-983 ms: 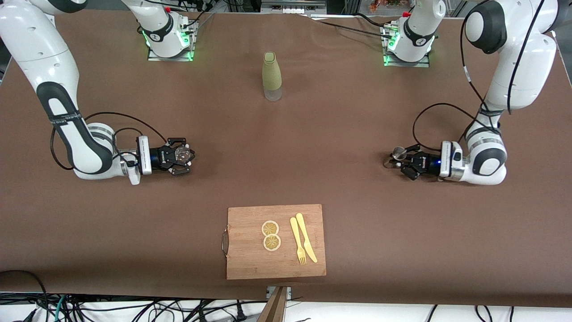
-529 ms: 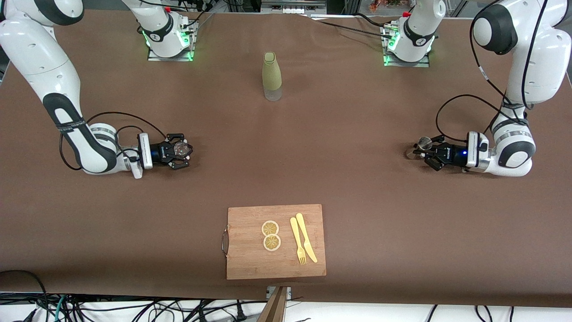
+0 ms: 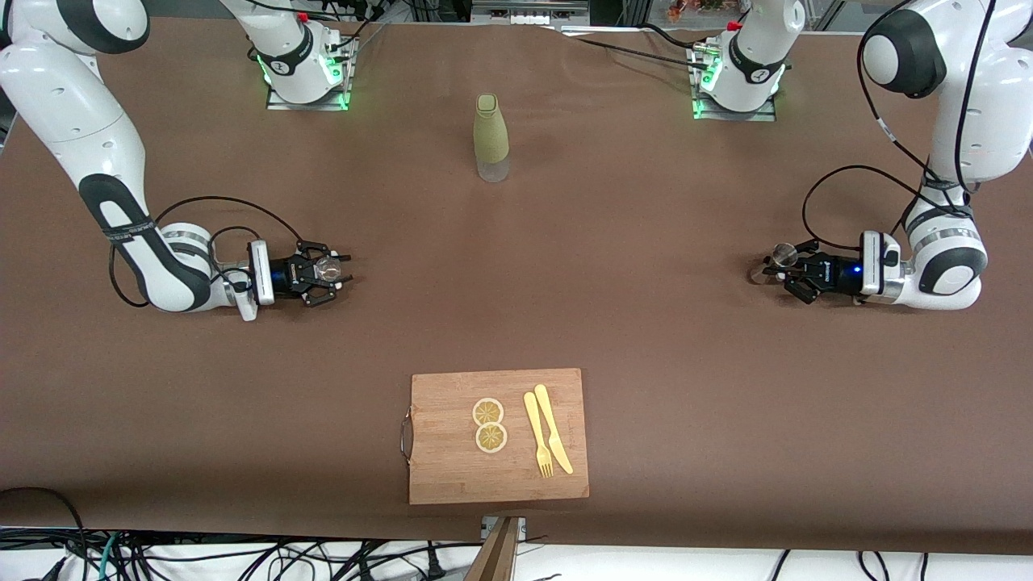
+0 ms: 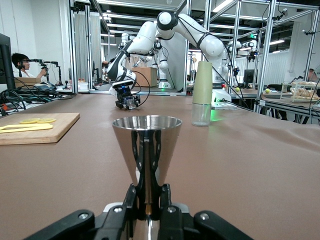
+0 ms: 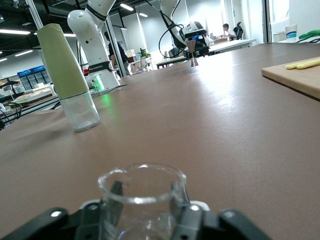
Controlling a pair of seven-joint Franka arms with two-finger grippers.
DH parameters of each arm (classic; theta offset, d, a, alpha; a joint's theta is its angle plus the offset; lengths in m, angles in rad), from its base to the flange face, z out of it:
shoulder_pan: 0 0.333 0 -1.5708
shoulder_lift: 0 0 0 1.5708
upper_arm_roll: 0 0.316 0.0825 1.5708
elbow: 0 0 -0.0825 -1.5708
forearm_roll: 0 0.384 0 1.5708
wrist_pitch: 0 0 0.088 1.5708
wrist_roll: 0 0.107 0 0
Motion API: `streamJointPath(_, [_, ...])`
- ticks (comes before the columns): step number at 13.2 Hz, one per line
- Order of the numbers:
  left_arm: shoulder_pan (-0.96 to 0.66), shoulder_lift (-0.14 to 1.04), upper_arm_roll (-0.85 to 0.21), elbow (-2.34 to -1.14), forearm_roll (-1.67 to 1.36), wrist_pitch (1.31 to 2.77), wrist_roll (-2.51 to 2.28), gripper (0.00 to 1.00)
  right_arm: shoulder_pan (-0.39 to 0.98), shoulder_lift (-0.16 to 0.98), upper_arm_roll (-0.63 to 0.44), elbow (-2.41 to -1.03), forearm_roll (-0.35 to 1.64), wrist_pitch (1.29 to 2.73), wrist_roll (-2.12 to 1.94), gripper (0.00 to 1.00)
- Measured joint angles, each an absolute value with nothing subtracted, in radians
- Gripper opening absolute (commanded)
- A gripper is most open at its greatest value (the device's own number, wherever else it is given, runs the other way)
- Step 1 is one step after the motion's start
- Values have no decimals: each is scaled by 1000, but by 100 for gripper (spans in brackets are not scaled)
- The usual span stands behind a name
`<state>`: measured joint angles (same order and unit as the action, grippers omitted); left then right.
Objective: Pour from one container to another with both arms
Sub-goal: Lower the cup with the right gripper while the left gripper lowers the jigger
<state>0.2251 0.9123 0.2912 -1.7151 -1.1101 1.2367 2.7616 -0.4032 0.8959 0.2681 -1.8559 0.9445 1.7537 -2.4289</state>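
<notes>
front, left gripper [image 3: 784, 269]: sitting low at the left arm's end of the table [image 3: 613, 266], clamped on a metal jigger [image 3: 779, 257]
front, right gripper [image 3: 329, 277]: sitting low at the right arm's end, glass beaker [image 3: 326, 269] between its fingers; can't tell if it's gripping
front, rest: green-sleeved bottle [image 3: 491, 137] standing between the bases; cutting board [image 3: 498, 436] carrying lemon slices [image 3: 489, 424], fork [image 3: 537, 435], knife [image 3: 553, 428] nearest the camera
left wrist: fingers [image 4: 134, 197] pinching the jigger [image 4: 146, 145] at its waist, cup standing upright
right wrist: beaker [image 5: 141, 197] standing upright between the fingers [image 5: 112, 200]; grip unclear
</notes>
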Motion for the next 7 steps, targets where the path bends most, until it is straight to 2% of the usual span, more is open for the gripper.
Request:
streamJointPath(5, [235,943,291,-1716,-1110,1242,2775,0,-427,896,268,-1855,944,1742,-2429,100])
streamJointPath(6, [237,949,291,-1716,-1110,1251,2776,19,-442,896,268,-1855,944,1740,-2429,100])
streamJointPath(7, [238,953,291,-1716,-1110,1259,2776,52,-460,896,268,-1853,943,1734,-2429,100])
